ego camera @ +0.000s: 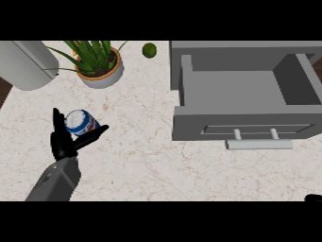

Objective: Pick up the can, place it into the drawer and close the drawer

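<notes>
The pale speckled tabletop (pixel 156 160) fills most of the view, with dark floor showing past its left edge and at the upper right. On its right side stands a grey drawer (pixel 250 90), pulled open toward the robot, its inside bare; its front panel carries a light bar handle (pixel 258 144) that juts over the tabletop. At the upper left lies a large light grey cylinder (pixel 17 64), partly cut off by the view's edge. Just right of it stands a potted plant (pixel 97 61) in a pale pot, its green leaves spreading outward. A small green fruit (pixel 150 49) sits near the far edge, between the plant and the drawer.

The left hand (pixel 64 139) comes up from the lower left on its grey forearm, and its fingers and thumb spread open beside the can (pixel 80 122), a white one with blue and red markings, which sits to the left of the drawer and below the plant. Between the can and the drawer front lies a broad stretch of bare tabletop. Only a sliver of the right hand (pixel 321 198) shows at the lower right corner; whether it is open or closed cannot be told.
</notes>
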Robot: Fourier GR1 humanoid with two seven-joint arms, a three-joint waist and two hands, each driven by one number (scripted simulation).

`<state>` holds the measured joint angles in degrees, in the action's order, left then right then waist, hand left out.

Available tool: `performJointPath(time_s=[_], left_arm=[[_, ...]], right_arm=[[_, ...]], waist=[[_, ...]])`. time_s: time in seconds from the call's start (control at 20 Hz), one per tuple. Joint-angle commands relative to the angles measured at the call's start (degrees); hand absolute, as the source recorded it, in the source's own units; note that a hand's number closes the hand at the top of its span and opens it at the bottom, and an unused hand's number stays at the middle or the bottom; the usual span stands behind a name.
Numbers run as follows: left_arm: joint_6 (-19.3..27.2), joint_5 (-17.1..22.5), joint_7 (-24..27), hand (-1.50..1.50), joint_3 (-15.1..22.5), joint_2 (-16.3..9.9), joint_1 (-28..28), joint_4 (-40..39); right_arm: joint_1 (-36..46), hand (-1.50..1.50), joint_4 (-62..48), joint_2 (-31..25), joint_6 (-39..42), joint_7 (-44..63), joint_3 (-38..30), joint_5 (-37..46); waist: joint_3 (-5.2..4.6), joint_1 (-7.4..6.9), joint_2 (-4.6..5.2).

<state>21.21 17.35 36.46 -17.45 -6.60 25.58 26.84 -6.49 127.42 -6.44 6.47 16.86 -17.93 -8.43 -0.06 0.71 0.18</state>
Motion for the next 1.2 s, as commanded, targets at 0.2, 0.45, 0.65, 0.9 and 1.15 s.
performJointPath(time_s=[0.2,0.45,0.65,0.9,1.15], left_arm=[[-6.35,0.68,2.45,1.5,-0.49,-0.96,5.88,-6.55],[-10.1,1.22,5.94,1.5,-2.26,-3.2,9.47,-11.72],[-9.88,0.85,7.0,1.5,-2.06,-2.84,11.23,-13.36],[-15.03,-2.06,3.86,1.5,3.22,0.64,12.95,-9.28],[-23.06,-4.81,1.83,1.5,7.37,2.08,14.18,-9.01]], right_arm=[[2.3,-1.5,-2.29,1.63,-1.94,-1.18,1.39,3.13],[-0.4,-1.5,1.81,1.6,-0.62,-0.87,0.86,2.12],[4.26,-1.5,1.94,0.03,-2.68,3.74,1.59,3.29],[3.6,-1.5,0.3,0.83,-1.64,1.12,2.1,3.36],[2.49,-1.5,1.18,-0.59,-1.03,2.14,-0.68,1.35]], waist=[[0.01,-0.07,0.03],[-0.04,0.6,0.19],[-0.05,0.44,0.23],[0.02,-0.16,-0.07],[0.05,0.16,-0.12]])
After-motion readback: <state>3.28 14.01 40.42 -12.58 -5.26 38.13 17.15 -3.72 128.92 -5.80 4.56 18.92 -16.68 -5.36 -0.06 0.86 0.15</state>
